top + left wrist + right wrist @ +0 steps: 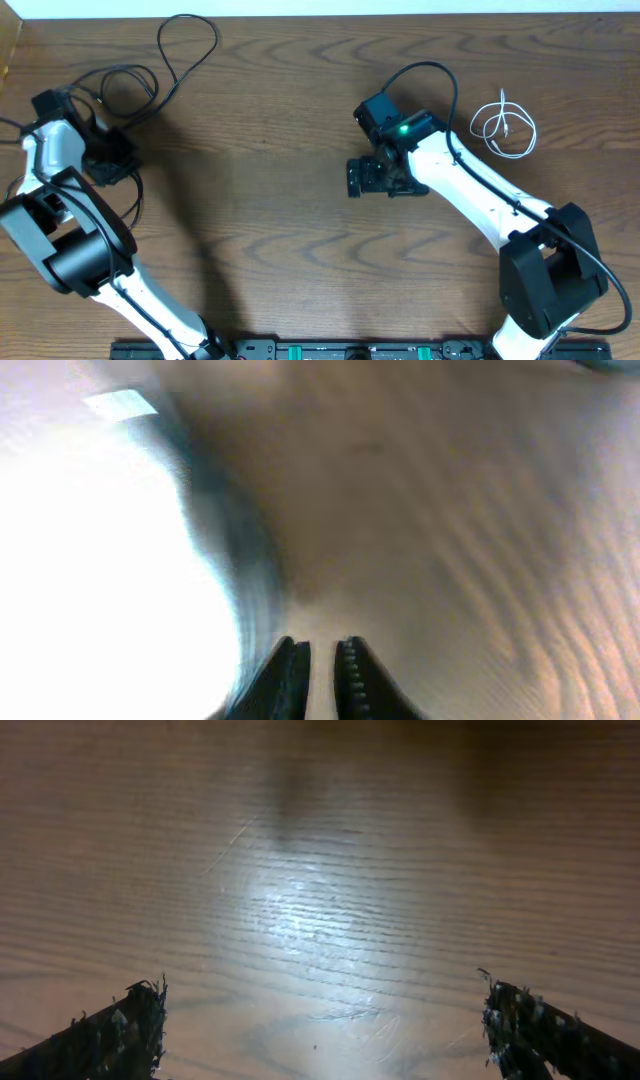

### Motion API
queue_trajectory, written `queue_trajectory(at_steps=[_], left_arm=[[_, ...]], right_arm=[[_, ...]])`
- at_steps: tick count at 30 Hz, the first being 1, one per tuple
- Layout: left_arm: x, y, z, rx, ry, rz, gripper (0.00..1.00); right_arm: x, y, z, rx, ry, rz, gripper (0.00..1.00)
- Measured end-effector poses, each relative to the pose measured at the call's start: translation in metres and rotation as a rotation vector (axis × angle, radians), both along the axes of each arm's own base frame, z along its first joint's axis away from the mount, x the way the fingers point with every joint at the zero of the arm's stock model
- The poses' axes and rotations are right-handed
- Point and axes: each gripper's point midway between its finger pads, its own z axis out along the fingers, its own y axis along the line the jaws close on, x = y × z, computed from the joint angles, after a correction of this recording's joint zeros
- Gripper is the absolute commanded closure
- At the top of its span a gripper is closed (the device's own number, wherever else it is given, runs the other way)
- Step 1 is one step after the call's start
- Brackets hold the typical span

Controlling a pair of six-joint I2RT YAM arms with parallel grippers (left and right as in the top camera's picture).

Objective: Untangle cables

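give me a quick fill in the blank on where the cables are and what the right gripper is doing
1. The white cable lies coiled on the robot's ___ side.
2. The black cables lie in loose loops on the robot's ___ side.
3. The right gripper holds nothing, and its jaws stand wide ___.
Missing words: right; left; open.

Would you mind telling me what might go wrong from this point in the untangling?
1. The black cables loop close by the left tool; a pull could tighten them into a knot.
2. Their far loop nears the edge of the table and might slip off.
3. The left wrist view is washed out and blurred, so a snag there could go unseen.
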Motion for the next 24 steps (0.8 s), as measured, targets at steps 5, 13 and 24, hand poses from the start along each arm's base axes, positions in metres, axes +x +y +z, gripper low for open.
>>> queue_trajectory(at_steps=[5, 13, 24], left_arm=[[-0.022, 0.036, 0.022, 0.055, 0.015, 0.177, 0.39], [-0.079, 0.103, 0.098, 0.150, -0.077, 0.483, 0.04], [-0.181, 0.146, 0.050, 0.105, 0.126, 0.784, 0.16]], right_arm=[[-0.004, 0.006, 0.000, 0.000, 0.000, 0.019, 0.01], [-0.003, 0.014, 0.001, 0.013, -0.020, 0.037, 0.01], [0.000, 0.016, 0.001, 0.021, -0.031, 0.037, 0.01]])
